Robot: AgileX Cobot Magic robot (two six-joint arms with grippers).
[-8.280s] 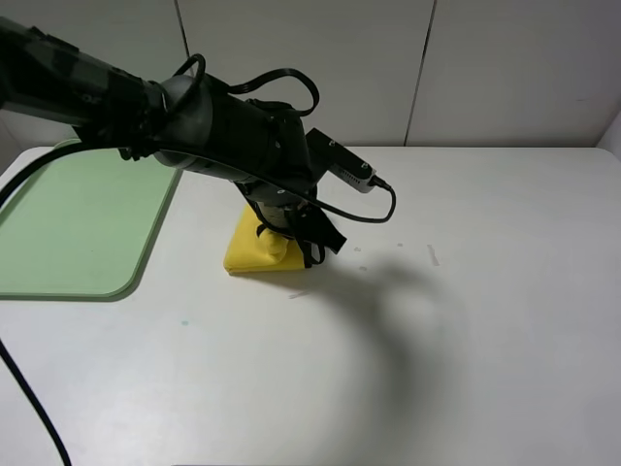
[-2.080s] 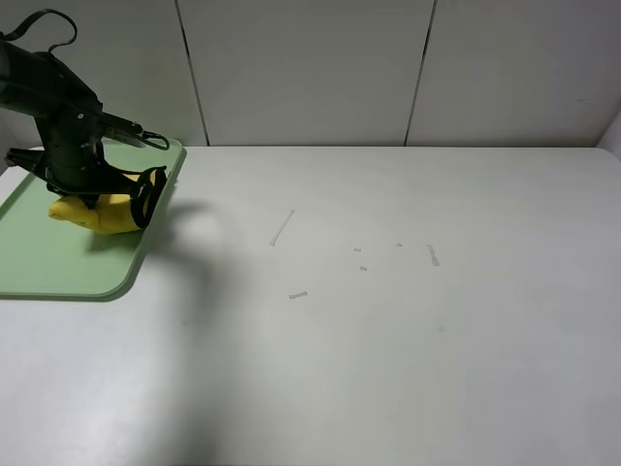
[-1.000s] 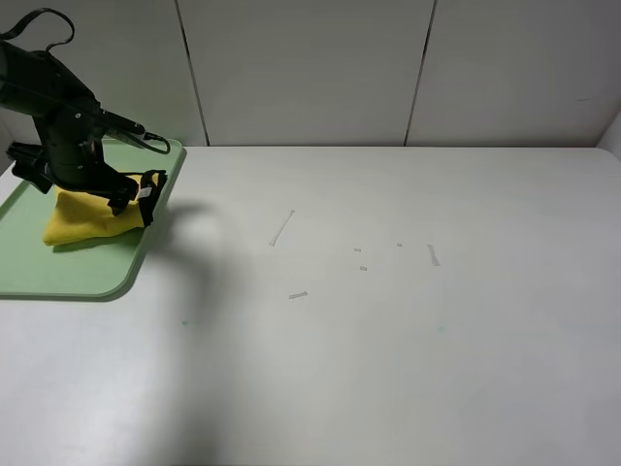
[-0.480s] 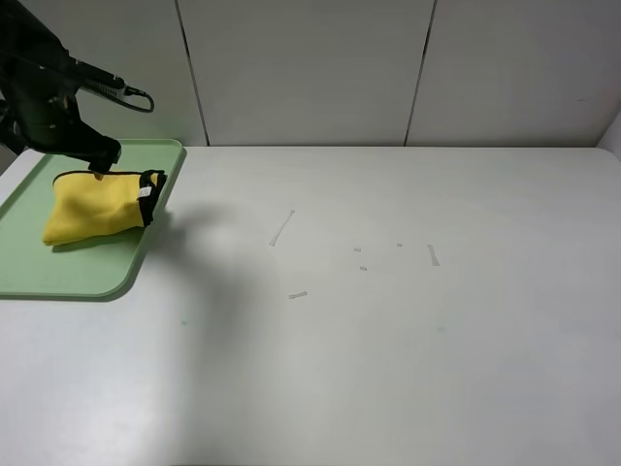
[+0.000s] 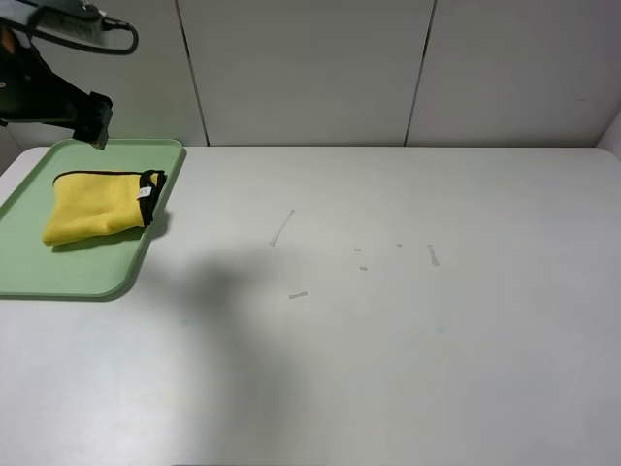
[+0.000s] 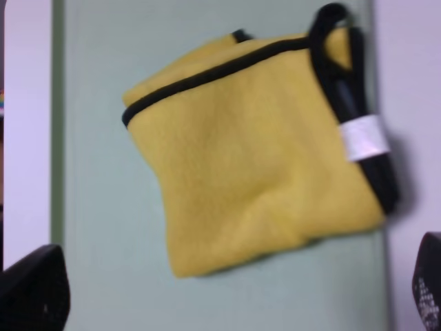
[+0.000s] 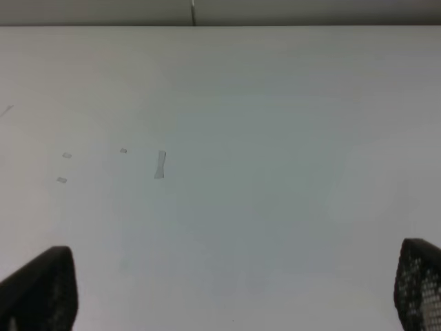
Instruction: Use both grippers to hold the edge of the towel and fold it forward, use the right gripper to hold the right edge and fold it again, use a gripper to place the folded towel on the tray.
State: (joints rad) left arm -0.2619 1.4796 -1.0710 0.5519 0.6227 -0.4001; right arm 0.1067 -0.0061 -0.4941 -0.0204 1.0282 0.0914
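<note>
The towel [image 5: 97,206] lies folded on the pale green tray [image 5: 58,272] at the far left, with its black edge [image 5: 150,189] and white tag [image 5: 144,193] at the tray's right rim. My left gripper [image 5: 95,121] hangs above the tray's back edge, clear of the towel. The left wrist view looks straight down on the towel [image 6: 255,179], its black edge [image 6: 227,62], its tag [image 6: 363,136] and the tray [image 6: 96,207]. My left gripper [image 6: 231,296] is open and empty there. My right gripper [image 7: 227,289] is open and empty over bare table, out of the exterior view.
The white table [image 5: 388,369] carries small pale tape scraps near its middle [image 5: 281,228], [image 5: 298,294], [image 5: 433,254]. A panelled white wall [image 5: 310,68] stands behind the table. The same scraps show in the right wrist view [image 7: 160,164].
The left gripper carried the towel from mid-table to the tray, let go of it and rose up and back. The towel now lies still on the tray.
</note>
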